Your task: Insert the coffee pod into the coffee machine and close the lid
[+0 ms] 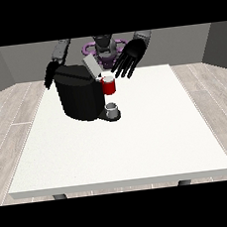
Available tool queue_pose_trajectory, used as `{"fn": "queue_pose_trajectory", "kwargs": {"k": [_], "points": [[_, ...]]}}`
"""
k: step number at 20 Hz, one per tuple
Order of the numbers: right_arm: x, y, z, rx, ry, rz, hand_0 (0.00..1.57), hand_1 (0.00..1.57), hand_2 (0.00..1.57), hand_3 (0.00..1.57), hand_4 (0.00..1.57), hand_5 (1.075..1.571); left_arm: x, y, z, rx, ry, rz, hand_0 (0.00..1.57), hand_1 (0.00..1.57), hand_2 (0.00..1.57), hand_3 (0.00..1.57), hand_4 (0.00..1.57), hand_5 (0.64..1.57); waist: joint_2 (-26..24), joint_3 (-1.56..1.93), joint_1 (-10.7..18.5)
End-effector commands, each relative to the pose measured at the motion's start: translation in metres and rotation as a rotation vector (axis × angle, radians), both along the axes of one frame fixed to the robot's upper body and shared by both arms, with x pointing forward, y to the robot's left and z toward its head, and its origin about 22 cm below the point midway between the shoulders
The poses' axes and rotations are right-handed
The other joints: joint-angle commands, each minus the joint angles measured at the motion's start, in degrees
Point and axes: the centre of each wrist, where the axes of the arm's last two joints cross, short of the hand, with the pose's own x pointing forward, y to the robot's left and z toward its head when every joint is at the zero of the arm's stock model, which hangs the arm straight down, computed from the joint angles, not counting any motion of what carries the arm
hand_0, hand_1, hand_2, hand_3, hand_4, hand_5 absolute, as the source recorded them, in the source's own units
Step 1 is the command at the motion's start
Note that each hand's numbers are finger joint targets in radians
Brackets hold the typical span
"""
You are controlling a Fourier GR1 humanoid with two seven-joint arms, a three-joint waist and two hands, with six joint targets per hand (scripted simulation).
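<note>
Light is even and fairly bright, with the white table [139, 147] nearly washed out and free of glare. The black coffee machine [78, 97] shows little surface detail; only a faint shadow lies at its base around six o'clock.

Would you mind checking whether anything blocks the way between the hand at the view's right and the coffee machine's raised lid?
Nothing visible does. The hand at the view's right, fingers spread, hovers just beside the lid, which stands tilted open above the coffee machine.

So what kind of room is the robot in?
Probably a plain test room: just a big white table on a grey wood-plank floor, grey walls, and a black coffee machine.
</note>
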Motion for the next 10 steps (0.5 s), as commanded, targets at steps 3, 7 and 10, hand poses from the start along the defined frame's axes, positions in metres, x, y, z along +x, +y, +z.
{"fn": "queue_pose_trajectory", "kwargs": {"k": [3, 7, 10], "points": [[-0.035, -0.016, -0.047, 0.006, 0.082, -0.043, 0.00, 0.00, 0.00, 0.00, 0.00, 1.571, -0.010, -0.013, -0.076, -0.150, 0.129, -0.011, 0.00, 0.00, 0.28, 0.00, 0.00, 1.571, -8.0, -0.02, 4.3], [-0.039, -0.031, -0.049, 0.032, 0.137, -0.070, 0.00, 0.00, 0.00, 0.00, 0.00, 1.571, -0.020, -0.030, -0.127, -0.586, 0.221, -0.071, 0.00, 0.00, 0.00, 0.00, 0.37, 1.571, -14.4, -0.13, 8.4], [-0.041, -0.025, -0.044, 0.080, 0.087, -0.052, 0.00, 0.00, 0.00, 0.00, 0.00, 1.571, -0.043, -0.033, -0.192, -0.917, 0.327, -0.005, 0.00, 0.00, 0.00, 0.00, 0.41, 1.571, -18.9, -0.28, 11.7]]}}
